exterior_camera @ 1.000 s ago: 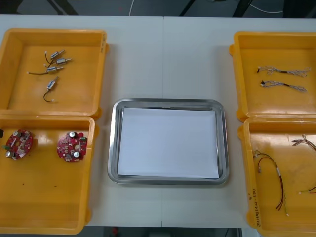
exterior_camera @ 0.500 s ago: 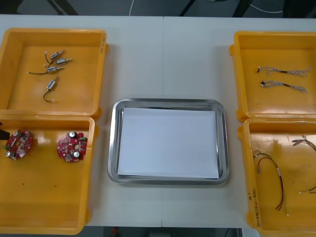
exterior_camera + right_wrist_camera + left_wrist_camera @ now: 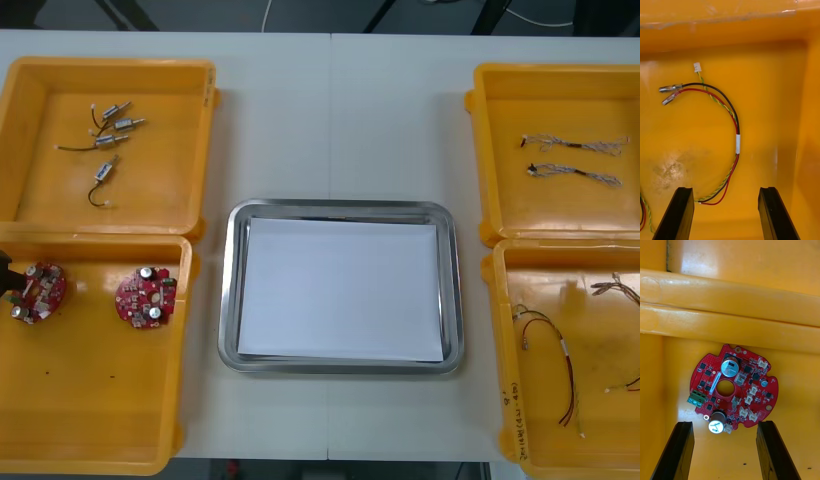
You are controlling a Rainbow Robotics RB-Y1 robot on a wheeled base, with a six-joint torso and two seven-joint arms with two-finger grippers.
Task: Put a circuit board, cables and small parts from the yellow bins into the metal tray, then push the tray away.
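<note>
Claws spread: left claw (image 3: 724, 423) over wall-side circuit board (image 3: 733, 388), right claw (image 3: 725, 189) over cable (image 3: 737, 144).

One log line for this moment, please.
left pincer: open over round red circuit board | right pincer: open over red, black and yellow cable | shiny metal tray: white inside, nothing loaded
</note>
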